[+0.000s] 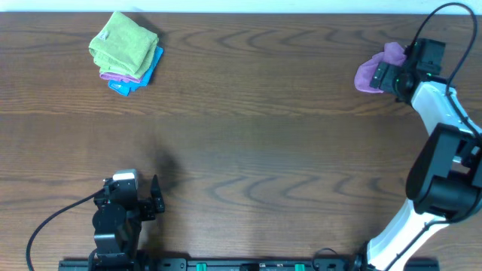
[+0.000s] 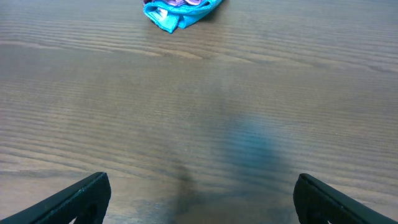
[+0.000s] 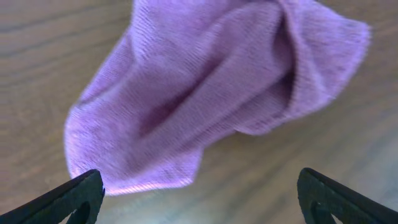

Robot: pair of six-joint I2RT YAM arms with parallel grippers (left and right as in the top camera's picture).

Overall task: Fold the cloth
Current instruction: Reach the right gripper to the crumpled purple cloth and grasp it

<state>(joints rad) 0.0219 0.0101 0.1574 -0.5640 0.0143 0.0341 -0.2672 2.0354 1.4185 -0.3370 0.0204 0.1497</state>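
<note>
The lilac cloth (image 1: 369,73) lies crumpled in a heap near the table's far right edge. It fills the upper part of the right wrist view as the cloth (image 3: 211,87), with one corner hanging down towards the left finger. My right gripper (image 1: 382,77) hovers right at the heap, and in its own view the right gripper (image 3: 199,190) is open with the cloth's lower corner reaching between the fingertips. My left gripper (image 1: 156,202) sits low at the near left, far from the cloth. The left gripper (image 2: 202,190) is open and holds nothing.
A stack of folded cloths lies at the far left, with a lime-green cloth (image 1: 124,44) on top and a bright blue cloth (image 1: 143,75) underneath. That blue cloth (image 2: 180,12) peeks in at the top of the left wrist view. The table's back edge (image 1: 241,13) runs close behind both piles.
</note>
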